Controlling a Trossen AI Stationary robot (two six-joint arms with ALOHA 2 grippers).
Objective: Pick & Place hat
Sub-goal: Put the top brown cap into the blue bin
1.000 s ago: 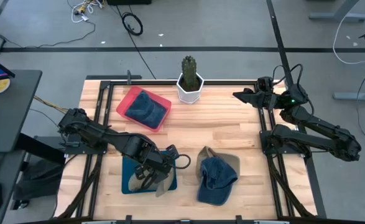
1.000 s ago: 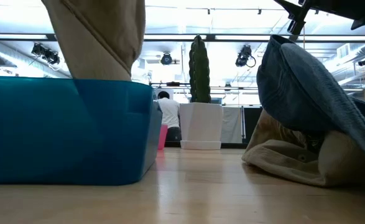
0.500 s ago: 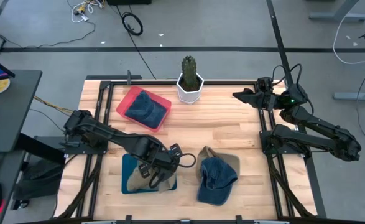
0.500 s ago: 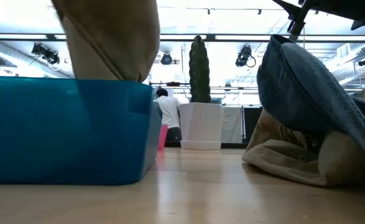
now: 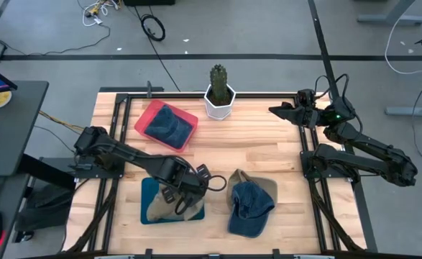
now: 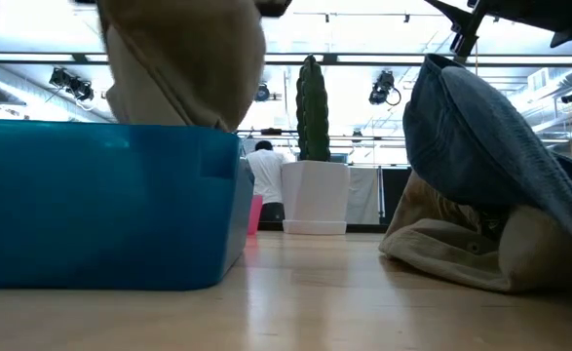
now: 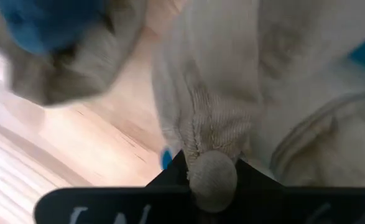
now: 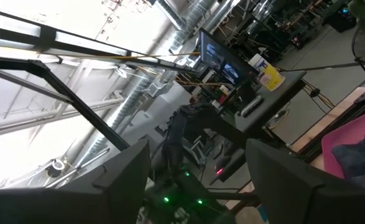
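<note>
**Left gripper holding a tan hat over the blue bin**

The left gripper [image 5: 184, 193] is pinched tight on a fold of a tan hat [image 5: 169, 207], near the front of the tabletop [image 5: 261, 144]. In the left wrist view the beige corduroy cloth [image 7: 213, 124] is bunched between the dark fingers [image 7: 173, 174], and the rest of it hangs loose. The hat sits partly inside a blue bin [image 5: 147, 194]. From table height it rises above the bin's blue wall [image 6: 100, 214], so it seems to be hanging from the grip, not yet resting at the bottom. Holding it by one fold lets the soft cloth droop into the bin; judging by this, the placing step is under way and the release is still to come.

Just to the right of the bin lies a denim hat [image 5: 252, 207] on top of another tan hat [image 5: 264, 187], near the left arm's wrist but not touching it. These two look like the next to be sorted. At the back left, a red bin [image 5: 149, 119] already holds a denim hat [image 5: 169, 124]. A potted cactus [image 5: 219, 90] stands at the back centre, well apart from the work.

The right gripper [image 5: 274, 110] waits at the back right corner, fingers spread and empty. Nothing stands between the held hat and the bin floor.
</note>
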